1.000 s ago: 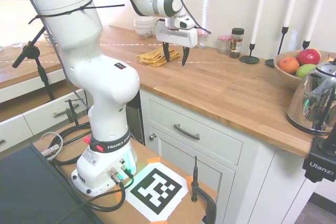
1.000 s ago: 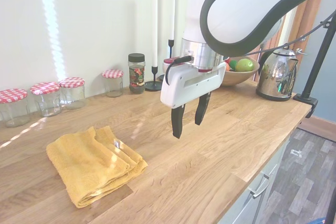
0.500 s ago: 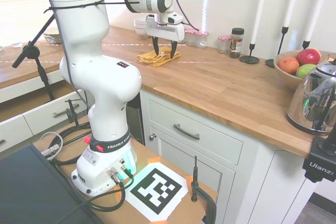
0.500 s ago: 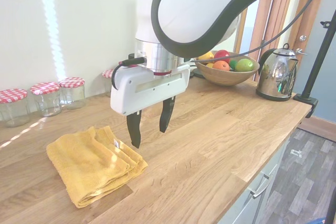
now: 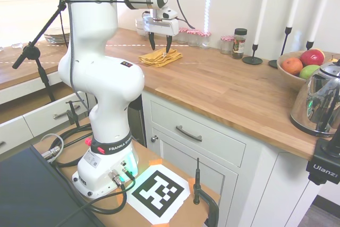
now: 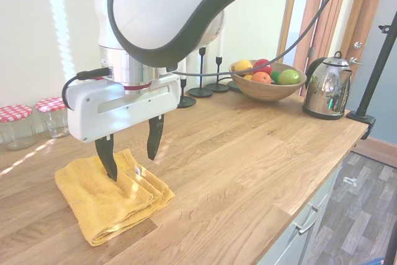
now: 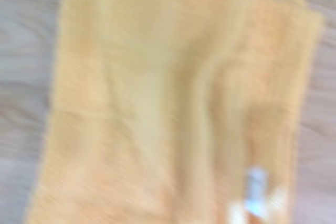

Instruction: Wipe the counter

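End effector (image 6: 131, 151) above towel (image 6: 105, 200) on the counter (image 6: 248, 172).

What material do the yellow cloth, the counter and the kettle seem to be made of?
Yellow cloth: soft towel-like fabric, probably cotton terry; it lies in limp folds with a matte, fuzzy surface.
Counter: wood with a smooth satin finish; plank joints and grain show.
Kettle: polished metal, likely steel; it mirrors the room.
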